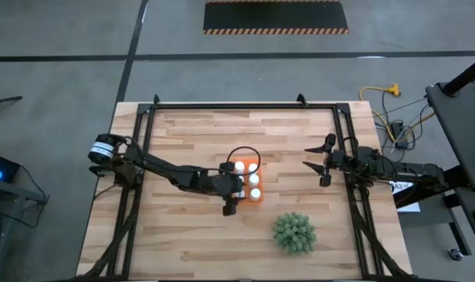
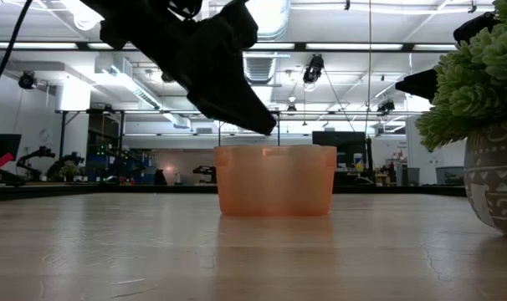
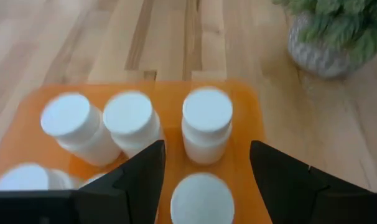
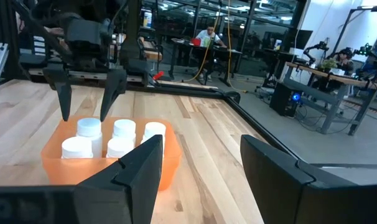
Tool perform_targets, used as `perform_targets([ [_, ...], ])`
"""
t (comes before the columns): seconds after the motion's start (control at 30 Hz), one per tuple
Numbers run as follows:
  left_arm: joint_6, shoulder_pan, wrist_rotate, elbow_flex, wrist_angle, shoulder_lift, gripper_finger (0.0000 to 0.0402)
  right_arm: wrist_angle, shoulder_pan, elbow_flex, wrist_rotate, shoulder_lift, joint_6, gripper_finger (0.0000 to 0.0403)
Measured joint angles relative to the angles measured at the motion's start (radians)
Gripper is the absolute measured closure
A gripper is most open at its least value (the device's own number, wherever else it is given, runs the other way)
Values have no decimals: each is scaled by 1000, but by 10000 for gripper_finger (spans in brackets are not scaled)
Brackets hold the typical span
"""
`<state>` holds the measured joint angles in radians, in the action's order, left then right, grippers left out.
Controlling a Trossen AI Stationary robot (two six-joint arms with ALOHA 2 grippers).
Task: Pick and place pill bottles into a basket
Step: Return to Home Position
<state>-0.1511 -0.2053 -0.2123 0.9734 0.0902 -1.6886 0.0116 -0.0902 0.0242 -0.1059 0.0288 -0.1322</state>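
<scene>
The orange basket (image 1: 259,174) stands mid-table with several white pill bottles (image 4: 121,138) upright inside it. My left gripper (image 4: 84,115) hangs open just above the basket's left half, fingers slanting down. One bottle (image 3: 201,199) stands in the basket below the gap between the fingers, which are clear of it. The other bottles (image 3: 207,123) stand beyond it. My right gripper (image 1: 324,160) waits open at the table's right side, level, facing the basket, with nothing between its fingers.
A green spiky plant in a patterned pot (image 1: 294,233) stands near the front edge, right of the basket. A black frame (image 1: 237,107) runs around the table's far and side edges. Bare wood lies left of and behind the basket.
</scene>
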Motion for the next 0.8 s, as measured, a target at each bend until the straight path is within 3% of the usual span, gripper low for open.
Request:
perform_targets([
  [0.67,30,-10,3,-25,22,60,184,0,0,0,0,0,-2,197],
  [0.8,106,-10,117,-67,140,71,184,0,0,0,0,0,-2,197],
])
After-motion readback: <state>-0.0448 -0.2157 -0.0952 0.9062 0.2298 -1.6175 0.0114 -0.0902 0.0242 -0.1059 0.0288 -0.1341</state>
